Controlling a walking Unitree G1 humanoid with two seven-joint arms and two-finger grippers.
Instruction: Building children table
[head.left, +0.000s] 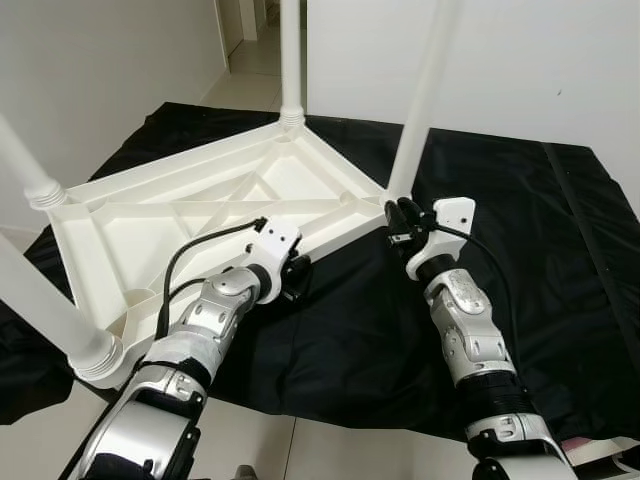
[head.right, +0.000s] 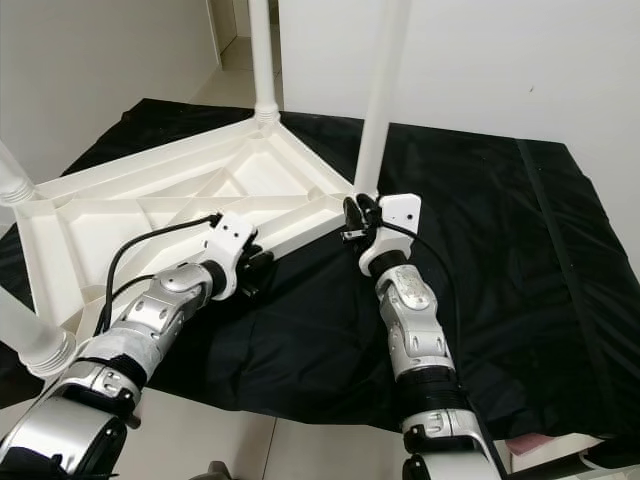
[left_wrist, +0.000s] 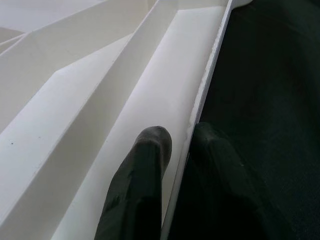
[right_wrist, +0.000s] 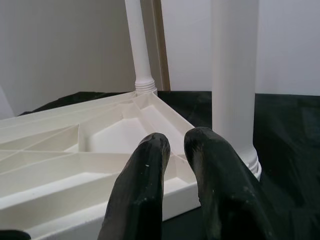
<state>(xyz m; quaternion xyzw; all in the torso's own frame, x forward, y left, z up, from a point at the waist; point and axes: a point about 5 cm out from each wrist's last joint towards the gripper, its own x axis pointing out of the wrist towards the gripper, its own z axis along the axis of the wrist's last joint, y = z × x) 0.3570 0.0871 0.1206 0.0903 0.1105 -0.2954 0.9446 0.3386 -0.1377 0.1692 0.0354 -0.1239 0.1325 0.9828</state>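
Observation:
A white plastic children's table (head.left: 200, 215) lies upside down on a black cloth (head.left: 530, 210), with its legs pointing up. Leg (head.left: 290, 60) stands at the far corner, leg (head.left: 425, 90) at the right corner, and two more at the left. My left gripper (head.left: 295, 272) is at the table's near long rim (left_wrist: 200, 95). It is shut on that rim, one finger (left_wrist: 145, 165) inside and the other outside against the cloth. My right gripper (head.left: 398, 215) hovers just by the base of the right-corner leg (right_wrist: 232, 75), fingers (right_wrist: 150, 170) close together with nothing between them.
The cloth covers a low platform whose near edge drops to a pale tiled floor (head.left: 260, 440). White walls stand close behind and to the left, with a doorway (head.left: 245, 40) at the back. Bare cloth extends to the right of the table.

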